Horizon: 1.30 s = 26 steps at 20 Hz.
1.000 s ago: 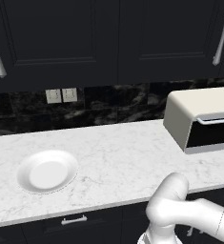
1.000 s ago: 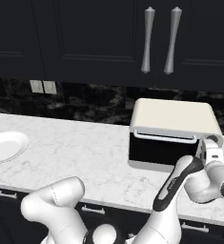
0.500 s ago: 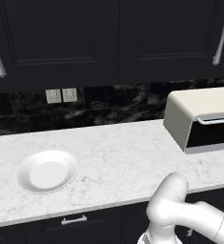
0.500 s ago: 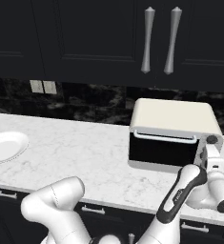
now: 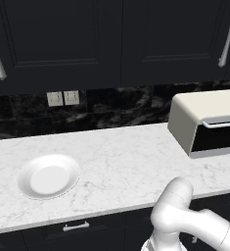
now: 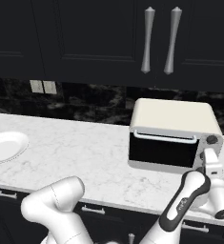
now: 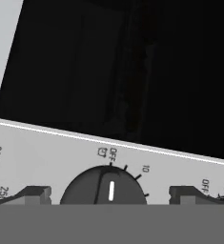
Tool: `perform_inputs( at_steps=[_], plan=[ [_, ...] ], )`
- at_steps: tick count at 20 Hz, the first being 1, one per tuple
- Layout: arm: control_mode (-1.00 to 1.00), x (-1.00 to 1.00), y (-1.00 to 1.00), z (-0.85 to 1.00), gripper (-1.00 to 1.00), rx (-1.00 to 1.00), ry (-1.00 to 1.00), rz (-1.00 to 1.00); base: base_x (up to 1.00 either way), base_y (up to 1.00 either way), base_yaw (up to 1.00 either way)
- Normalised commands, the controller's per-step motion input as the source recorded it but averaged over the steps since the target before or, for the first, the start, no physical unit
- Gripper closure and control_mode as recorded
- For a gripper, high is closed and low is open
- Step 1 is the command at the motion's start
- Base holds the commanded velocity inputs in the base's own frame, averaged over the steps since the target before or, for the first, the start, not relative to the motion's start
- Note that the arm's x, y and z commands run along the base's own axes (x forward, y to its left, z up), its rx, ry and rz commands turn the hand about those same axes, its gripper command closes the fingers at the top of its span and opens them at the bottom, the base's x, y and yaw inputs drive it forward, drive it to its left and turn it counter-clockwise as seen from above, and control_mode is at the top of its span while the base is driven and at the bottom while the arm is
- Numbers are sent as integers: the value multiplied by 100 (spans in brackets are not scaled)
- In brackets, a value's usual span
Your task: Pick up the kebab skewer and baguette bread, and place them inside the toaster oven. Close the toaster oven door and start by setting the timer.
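Observation:
The cream-white toaster oven (image 6: 173, 128) stands at the right of the counter, also seen from the other side (image 5: 204, 120). The toaster oven door (image 6: 163, 151) of dark glass is shut, its silver handle along the top. My gripper (image 6: 210, 152) is at the oven's right-hand control panel, just below a dark knob (image 6: 211, 139). In the hand view it is open (image 7: 111, 195), one fingertip on each side of a round dark dial (image 7: 104, 188). The dial's white mark points up toward OFF. The kebab skewer and baguette bread are hidden.
A white plate (image 5: 48, 176) with nothing on it lies at the left of the marble counter (image 5: 121, 157), and in the right base view (image 6: 6, 145) too. Dark cabinets hang above; drawers run under the counter's front edge.
The arm's wrist and forearm have shifted slightly right and down in the right base view. The gripper stays at the control panel, still open. The oven and plate have not moved.

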Motion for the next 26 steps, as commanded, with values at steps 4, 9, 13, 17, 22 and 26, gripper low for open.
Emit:
perform_inputs(
  at_steps=[4, 9, 13, 17, 22, 26],
  plan=[
    [-100, 0, -2, -5, -100, -20, -5, 0, 0, 0, 0],
    [-100, 0, 0, 0, -100, -12, -1, 0, 0, 0, 0],
    [-100, 0, 0, 0, -100, -2, 0, 0, 0, 0, 0],
    [-100, 0, 0, 0, 100, 0, 0, -4, 0, 0, 0],
    [-100, 0, 0, 3, 100, 0, 0, -6, 0, 0, 0],
    [-100, 1, 0, 19, 100, -1, 0, -3, 0, 0, 0]
  ],
)
